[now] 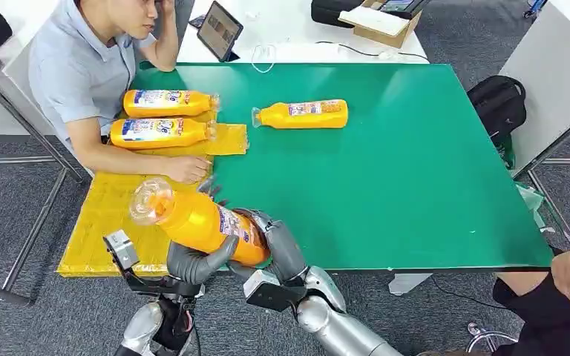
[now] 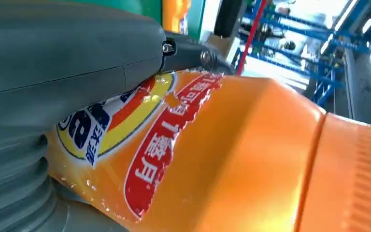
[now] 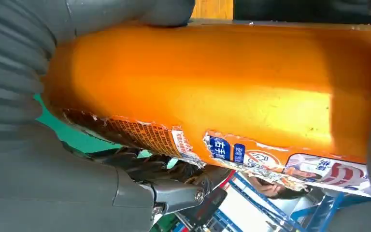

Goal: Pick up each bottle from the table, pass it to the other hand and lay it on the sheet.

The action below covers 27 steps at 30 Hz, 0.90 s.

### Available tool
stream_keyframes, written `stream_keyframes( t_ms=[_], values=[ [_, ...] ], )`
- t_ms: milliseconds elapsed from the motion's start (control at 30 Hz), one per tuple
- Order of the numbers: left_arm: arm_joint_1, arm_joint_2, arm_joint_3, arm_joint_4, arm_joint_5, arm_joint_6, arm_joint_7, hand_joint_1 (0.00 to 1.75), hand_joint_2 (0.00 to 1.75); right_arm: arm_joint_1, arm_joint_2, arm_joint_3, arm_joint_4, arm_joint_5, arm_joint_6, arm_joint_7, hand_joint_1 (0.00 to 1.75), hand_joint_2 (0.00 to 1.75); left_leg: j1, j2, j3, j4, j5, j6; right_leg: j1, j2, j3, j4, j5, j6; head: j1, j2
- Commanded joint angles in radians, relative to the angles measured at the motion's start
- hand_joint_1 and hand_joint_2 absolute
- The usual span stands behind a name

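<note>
The hand-over is in progress, it would seem: one orange bottle (image 1: 197,220) is gripped by both hands at once, held up off the desk (image 1: 415,193) at its near edge. The left hand (image 1: 197,261) is wrapped under the bottle's lower body, thumb across the label, as is confirmed close up in the left wrist view, where the label is pressed against the grey thumb. The right hand (image 1: 278,245) is closed round the base end, fingers curled over it. The bottle is tilted, cap end raised and pointing away from the hands, toward the yellow sheet (image 1: 111,215) just beyond the left hand.

Two bottles (image 1: 165,119) are already laid on the sheet, beside a person's forearm (image 1: 141,159). One more bottle (image 1: 302,114) is waiting on the bare green, well beyond the right hand.

Next, a release by the right hand is judged to be called for, once the left grip is firm; then the bottle is to be laid flat on the sheet, clear of that resting arm.
</note>
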Motion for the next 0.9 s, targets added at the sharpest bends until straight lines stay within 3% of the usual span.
stream_keyframes(
  t_ms=[33, 100, 167, 200, 233, 300, 333, 600, 667, 800, 900],
  values=[
    [-0.048, 0.041, -0.09, 0.053, -0.004, -0.069, 0.006, 1.75, 1.75, -0.023, -0.025, 0.067, 0.065, 0.016, 0.002, 0.004, 1.69, 1.75, 0.001, -0.002, 0.005, 0.0, -0.001, -0.001, 0.001, -0.002, 0.005, -0.001, -0.002, -0.002, 0.0, 0.0],
    [-0.049, 0.04, -0.091, 0.057, -0.005, -0.073, 0.005, 1.75, 1.75, -0.025, -0.027, 0.065, 0.065, 0.019, 0.0, 0.004, 1.61, 1.75, 0.0, -0.002, 0.002, -0.001, 0.0, -0.001, 0.0, -0.002, 0.002, -0.001, -0.001, -0.001, 0.0, 0.0],
    [-0.051, 0.039, -0.091, 0.064, -0.007, -0.085, 0.005, 1.75, 1.75, -0.025, -0.028, 0.055, 0.064, 0.024, -0.005, 0.004, 1.27, 1.75, 0.001, -0.002, 0.003, 0.0, -0.001, -0.001, 0.001, -0.002, 0.004, 0.0, -0.001, -0.002, 0.0, 0.0],
    [-0.051, 0.038, -0.088, 0.067, -0.007, -0.089, 0.007, 1.75, 1.75, -0.025, -0.026, 0.048, 0.066, 0.027, -0.011, 0.004, 0.33, 1.75, 0.0, -0.002, 0.003, -0.001, 0.0, -0.001, 0.0, -0.002, 0.003, -0.001, -0.001, -0.001, 0.0, 0.0],
    [-0.048, 0.031, -0.074, 0.071, -0.009, -0.095, 0.01, 1.75, 1.75, -0.017, -0.017, 0.015, 0.065, 0.041, -0.013, 0.004, 0.0, 1.75, 0.001, -0.002, 0.004, 0.0, -0.001, -0.001, 0.001, -0.002, 0.004, 0.0, -0.002, -0.002, 0.0, 0.0],
    [-0.049, 0.028, -0.063, 0.079, -0.01, -0.099, 0.017, 1.75, 1.75, -0.008, -0.012, -0.017, 0.049, 0.051, -0.018, 0.004, 0.0, 1.75, 0.001, -0.003, 0.006, -0.001, -0.002, -0.001, 0.001, -0.002, 0.006, -0.001, -0.002, -0.002, 0.0, 0.0],
    [-0.053, 0.026, -0.056, 0.086, -0.01, -0.098, 0.017, 1.75, 1.75, -0.004, -0.014, -0.029, 0.037, 0.05, -0.023, 0.004, 0.0, 0.0, 0.001, -0.002, 0.004, -0.001, -0.001, -0.001, 0.001, -0.002, 0.005, -0.001, -0.002, -0.002, 0.0, 0.0],
    [-0.109, 0.035, 0.054, 0.147, -0.029, 0.003, 0.032, 1.75, 1.75, 0.039, -0.05, -0.091, -0.09, 0.044, -0.118, 0.004, 0.0, 0.0, 0.001, -0.002, 0.003, 0.0, -0.001, -0.001, 0.001, -0.002, 0.004, 0.0, -0.001, -0.002, 0.0, 0.0],
    [-0.129, 0.047, 0.101, 0.165, -0.126, 0.126, -0.003, 1.75, 1.75, 0.056, -0.064, -0.111, -0.127, 0.049, -0.159, 0.004, 0.0, 0.0, 0.001, -0.002, 0.004, 0.0, -0.001, -0.001, 0.001, -0.001, 0.004, -0.001, -0.001, -0.002, 0.0, 0.0],
    [-0.129, 0.047, 0.101, 0.165, -0.126, 0.126, -0.003, 1.75, 1.75, 0.056, -0.064, -0.111, -0.127, 0.049, -0.159, 0.004, 0.0, 0.0, 0.001, -0.001, 0.003, -0.001, -0.001, -0.001, 0.001, -0.001, 0.003, 0.0, -0.001, -0.002, 0.0, 0.0],
    [-0.157, 0.058, 0.168, 0.202, -0.381, 0.401, -0.043, 1.75, 1.75, 0.09, -0.089, -0.133, -0.18, 0.074, -0.27, 0.004, 0.0, 0.0, 0.0, -0.003, 0.002, -0.001, 0.0, -0.001, 0.001, -0.002, 0.003, 0.0, -0.001, -0.001, 0.0, 0.0]
  ],
)
